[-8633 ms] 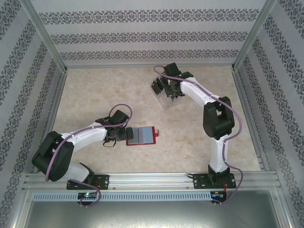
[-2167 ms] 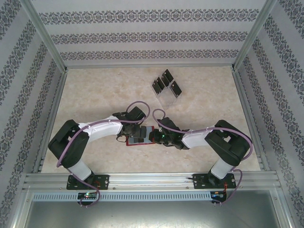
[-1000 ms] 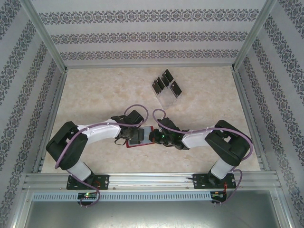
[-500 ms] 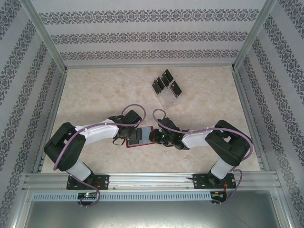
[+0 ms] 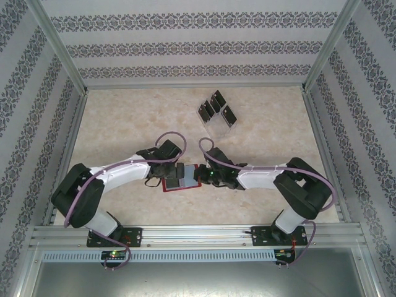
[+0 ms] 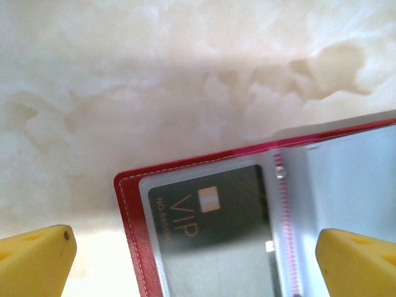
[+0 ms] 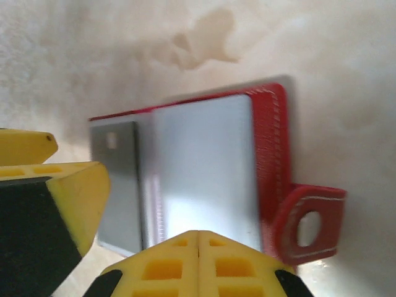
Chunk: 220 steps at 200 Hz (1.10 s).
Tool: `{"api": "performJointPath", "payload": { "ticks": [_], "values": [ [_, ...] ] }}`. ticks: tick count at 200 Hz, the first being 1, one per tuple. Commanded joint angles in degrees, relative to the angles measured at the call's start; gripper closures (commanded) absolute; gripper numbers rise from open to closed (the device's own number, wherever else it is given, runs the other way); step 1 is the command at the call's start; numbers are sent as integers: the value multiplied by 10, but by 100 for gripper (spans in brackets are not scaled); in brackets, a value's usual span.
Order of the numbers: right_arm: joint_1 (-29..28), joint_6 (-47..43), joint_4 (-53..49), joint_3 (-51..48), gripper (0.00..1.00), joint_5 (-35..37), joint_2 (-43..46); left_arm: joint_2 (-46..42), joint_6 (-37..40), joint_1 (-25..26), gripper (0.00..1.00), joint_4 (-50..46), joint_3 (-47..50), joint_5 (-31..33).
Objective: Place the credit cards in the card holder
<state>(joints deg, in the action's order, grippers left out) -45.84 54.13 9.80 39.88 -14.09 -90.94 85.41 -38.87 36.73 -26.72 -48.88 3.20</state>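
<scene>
- Now the small red leather-like folding card holder (image 5: pixel 181 181) lies open and flat on the marbled beige tabletop (image 5: pixel 124 124). Its grey inside faces up and its long axis runs side to side, from one arm toward the other.
- Over the holder's left leaf hangs the left gripper (image 6: pixel 197 263), its yellow fingers spread wide apart. One is off the leaf's outer edge and the other is past the stitched spine. They grip nothing.
- Under that leaf's clear sleeve (image 6: pixel 185 260) sits one thin black card (image 6: pixel 210 213) marked VIP, so at least one card is in.
- At the holder's right leaf, just inside the red snap tab (image 7: pixel 308 229), the right gripper (image 7: pixel 198 260) has its jaws pressed together with nothing seen between them. Whether the tips touch the leaf I cannot tell.
- The other black rectangular credit cards (image 5: pixel 216 101) stand upright in a clear plastic slotted rack (image 5: pixel 218 127), well beyond the holder's far edge and a little to its right.
- Judged from this, the rack lies on the right gripper's side of the holder, so the next fetch suits that arm. The left jaws, astride the leaf, suit steadying it.
</scene>
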Motion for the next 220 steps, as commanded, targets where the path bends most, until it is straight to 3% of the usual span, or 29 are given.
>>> {"api": "performJointPath", "payload": {
  "ticks": [1, 38, 107, 177, 220],
  "values": [
    [2, -43, -79, 37, 93, 7, 31, -31, -4, -9, 0, -20, -9, 0],
    [2, -74, -158, 77, 72, 20, 28, -69, -7, -23, 0, -31, 36, 6],
    [-4, -102, -212, 106, 70, 44, 0, -94, -10, -38, 0, -30, 106, 9],
    [-17, -107, -221, 118, 68, 44, -1, -87, -12, -39, 0, -18, 113, 10],
    [-19, -129, -273, 139, 68, 84, 19, -110, -31, -56, 0, 25, 116, -52]
  ]
}}
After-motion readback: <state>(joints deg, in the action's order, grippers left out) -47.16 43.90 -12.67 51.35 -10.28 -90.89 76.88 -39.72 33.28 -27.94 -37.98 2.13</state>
